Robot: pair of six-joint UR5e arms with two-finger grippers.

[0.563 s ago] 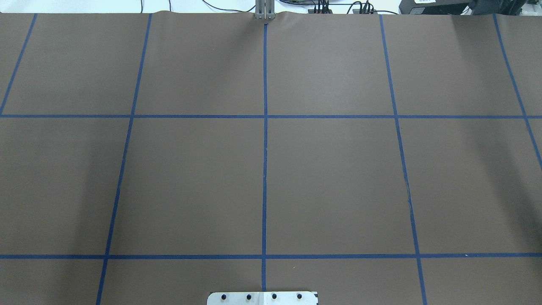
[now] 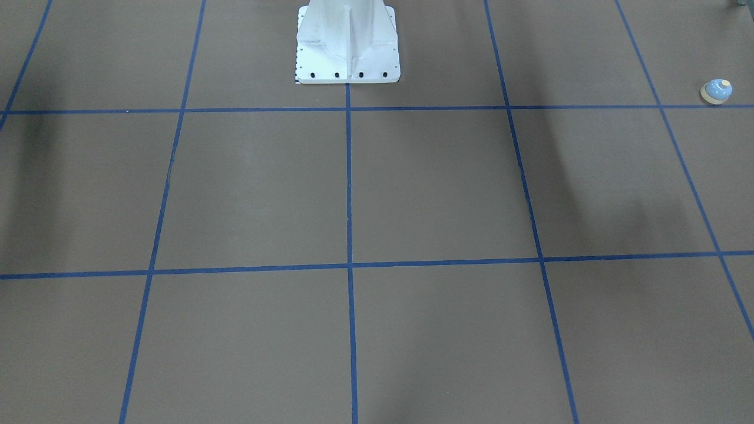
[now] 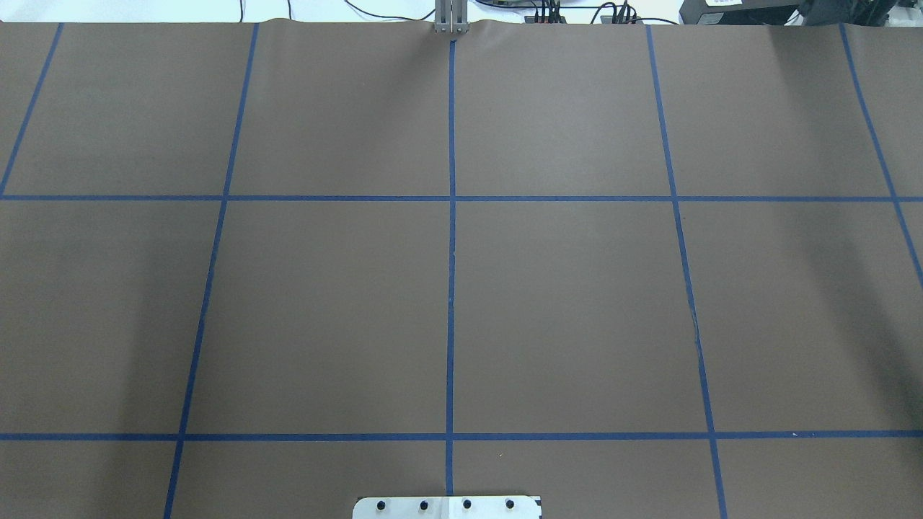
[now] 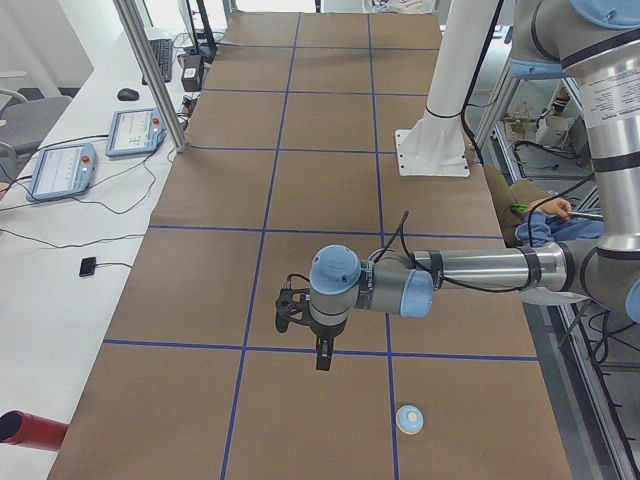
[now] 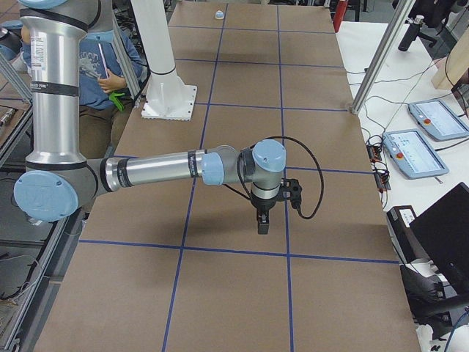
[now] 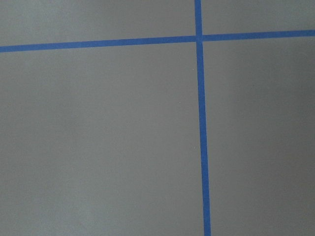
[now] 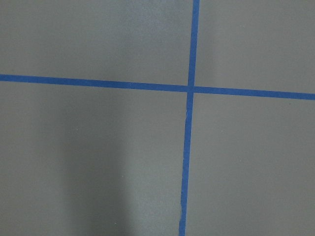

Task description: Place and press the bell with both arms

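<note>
On the brown table (blue tape grid) stands the bell.

No writing can be read anywhere. The left arm bears a printed label, high above and well apart from the left gripper; its print is too small to read.

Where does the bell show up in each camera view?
Front-facing: bell at far right edge, upper part.
Overhead: not in it.
Exterior left: bottom, right of centre.
Exterior right: top edge, far end.
Both wrist views: not in it.
Shared landmark: white pedestal, in all four exterior views.
</note>
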